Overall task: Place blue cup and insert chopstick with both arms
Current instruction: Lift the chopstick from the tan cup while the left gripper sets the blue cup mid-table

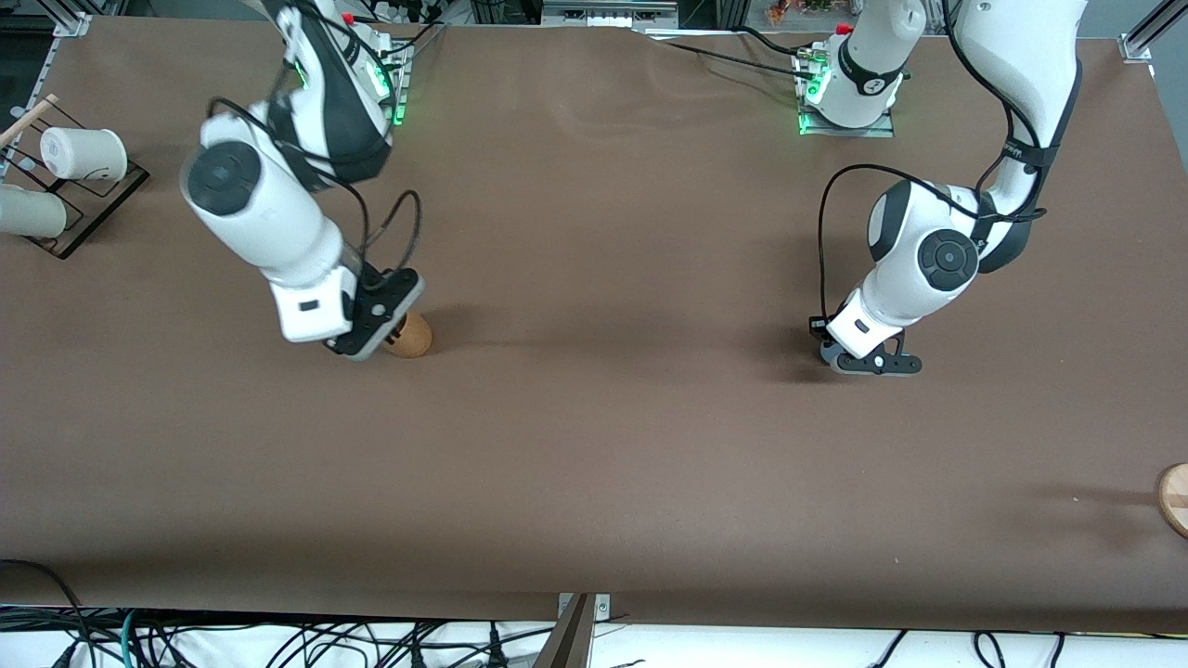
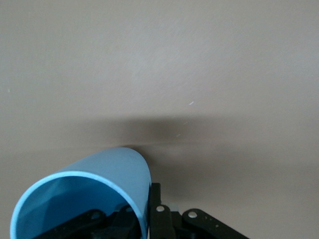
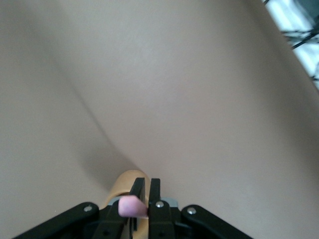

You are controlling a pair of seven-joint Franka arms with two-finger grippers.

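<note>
Mia: Nearest the camera is a wooden disc (image 1: 1175, 499) at the table's (image 1: 603, 445) edge, toward the left arm's end. It looks to have no part in this step. What's at the right arm's end?

Jon: Two white cups (image 1: 83, 153) lying on a dark rack (image 1: 93, 209), well apart from the work, spare I'd guess.

Mia: And the right gripper (image 3: 147, 189)?

Jon: High up, well above a tan cup (image 1: 413, 336). Its fingers are clenched on the pink chopstick (image 3: 130, 205). The pinch is at the top end, probably so the stick hangs free to go into a cup mouth.

Mia: So the chopstick is with the right arm. Where's the blue cup (image 2: 99, 179)?

Jon: With the left gripper (image 2: 142, 211), low over the table toward the left arm's end. The front view hides the cup under the arm. The left wrist view shows one finger inside the rim and one outside, closed on the wall.

Mia: Why the wall?

Jon: My guess is that it keeps the mouth open for the stick. I can't tell whether the cup stands upright or tilts.
</note>
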